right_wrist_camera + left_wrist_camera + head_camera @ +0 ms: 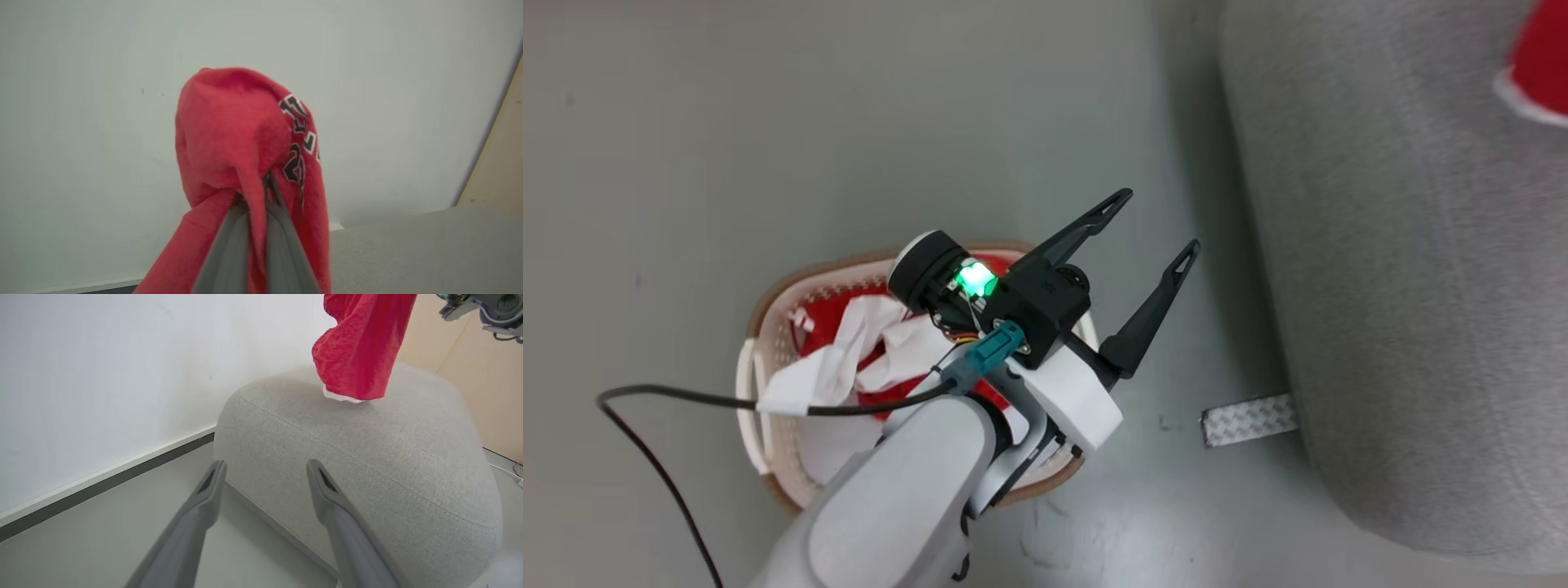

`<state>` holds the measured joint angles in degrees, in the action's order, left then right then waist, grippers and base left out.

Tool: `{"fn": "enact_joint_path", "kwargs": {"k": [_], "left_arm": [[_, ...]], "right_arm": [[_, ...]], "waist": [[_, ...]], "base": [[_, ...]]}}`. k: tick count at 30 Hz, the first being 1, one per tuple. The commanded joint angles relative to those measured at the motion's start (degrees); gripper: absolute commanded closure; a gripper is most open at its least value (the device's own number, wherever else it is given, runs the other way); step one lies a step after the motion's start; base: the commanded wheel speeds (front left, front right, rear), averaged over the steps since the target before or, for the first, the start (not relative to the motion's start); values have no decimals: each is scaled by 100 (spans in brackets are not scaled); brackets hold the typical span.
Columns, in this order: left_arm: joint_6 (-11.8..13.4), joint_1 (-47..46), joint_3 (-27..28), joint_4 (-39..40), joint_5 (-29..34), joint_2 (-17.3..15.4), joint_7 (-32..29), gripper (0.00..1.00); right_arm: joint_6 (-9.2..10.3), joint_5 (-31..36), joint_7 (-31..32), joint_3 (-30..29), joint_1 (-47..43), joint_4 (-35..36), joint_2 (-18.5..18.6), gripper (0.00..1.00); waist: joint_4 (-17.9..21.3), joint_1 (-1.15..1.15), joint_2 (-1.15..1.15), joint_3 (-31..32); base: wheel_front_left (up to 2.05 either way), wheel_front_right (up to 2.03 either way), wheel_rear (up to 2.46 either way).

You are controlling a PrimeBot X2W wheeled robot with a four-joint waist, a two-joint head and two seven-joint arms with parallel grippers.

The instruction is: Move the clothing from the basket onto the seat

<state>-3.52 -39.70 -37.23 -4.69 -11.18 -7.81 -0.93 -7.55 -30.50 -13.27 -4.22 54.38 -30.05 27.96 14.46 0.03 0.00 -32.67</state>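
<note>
The right gripper (255, 192) is pinching a red garment (229, 134) between fingers pressed tightly together, and the soft, fleecy cloth is bunching into a hump over the tips and draping down both sides. Black letters edged in white are curving across its right fold. From the left wrist view the same garment is hanging in a long red drape with a white edge at the bottom, over the far part of the seat (367, 457); whether it is touching the grey woven top cannot be told.

The left gripper (1158, 222) is holding nothing, its two dark fingers spread wide and pointing toward the seat, hovering over the floor (849, 122) between the seat and the basket (768, 302).

More clothing (841, 359) is lying crumpled in the basket, white sleeves tangled over red cloth. The basket is sitting on the floor left of the seat, partly hidden under the left forearm, with a black cable (645, 400) trailing across its left rim.
</note>
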Motion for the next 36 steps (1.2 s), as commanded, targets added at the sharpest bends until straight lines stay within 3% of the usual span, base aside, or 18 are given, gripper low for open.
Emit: {"fn": "enact_joint_path", "kwargs": {"k": [1,5,9,10,11,12,13,16,20,28,36], "left_arm": [[29,-40,20,57,20,-22,46,0],[73,86,1,98,-15,-48,66,0],[113,165,14,125,-39,-100,87,0],[141,187,23,139,-44,-116,84,0],[161,216,40,158,-71,-115,79,0],[191,258,74,178,-107,-120,84,0],[221,297,102,201,-132,-140,103,0],[286,416,175,284,-206,-206,104,0],[372,614,307,365,-294,-358,124,0],[609,1164,632,281,-653,-479,381,0],[890,2020,1027,-59,-1078,-495,874,0]], "right_arm": [[13,35,18,-381,239,-437,192,100],[12,226,-25,-1305,512,-1622,544,100],[12,498,-111,-1869,452,-2488,553,100],[12,564,-138,-2036,430,-2706,521,84],[12,581,-160,-2181,414,-2881,454,58],[12,622,-171,-2262,394,-3026,335,18],[12,659,-178,-2321,322,-3201,260,0],[13,779,-204,-2537,235,-3412,299,0],[12,1000,-183,-2544,6,-3124,-43,0],[12,1127,-185,-1482,-1007,-1909,-863,0],[13,1189,-185,-503,-2197,-583,-1306,0]], "waist": [[-301,-3,0,-384],[-448,-3,0,-515],[-514,-3,0,-551],[-526,-3,0,-559],[-547,-3,0,-572],[-555,-3,0,-578],[-568,-3,0,-566],[-588,-3,0,-492],[-526,-3,0,-297],[-408,-3,0,528],[-477,-3,0,1612]], "base": [[0,0,0],[0,0,0],[0,0,0],[0,0,0],[0,0,0],[0,0,0],[0,0,0],[0,0,0],[0,0,0],[0,0,0],[0,0,0]]}}
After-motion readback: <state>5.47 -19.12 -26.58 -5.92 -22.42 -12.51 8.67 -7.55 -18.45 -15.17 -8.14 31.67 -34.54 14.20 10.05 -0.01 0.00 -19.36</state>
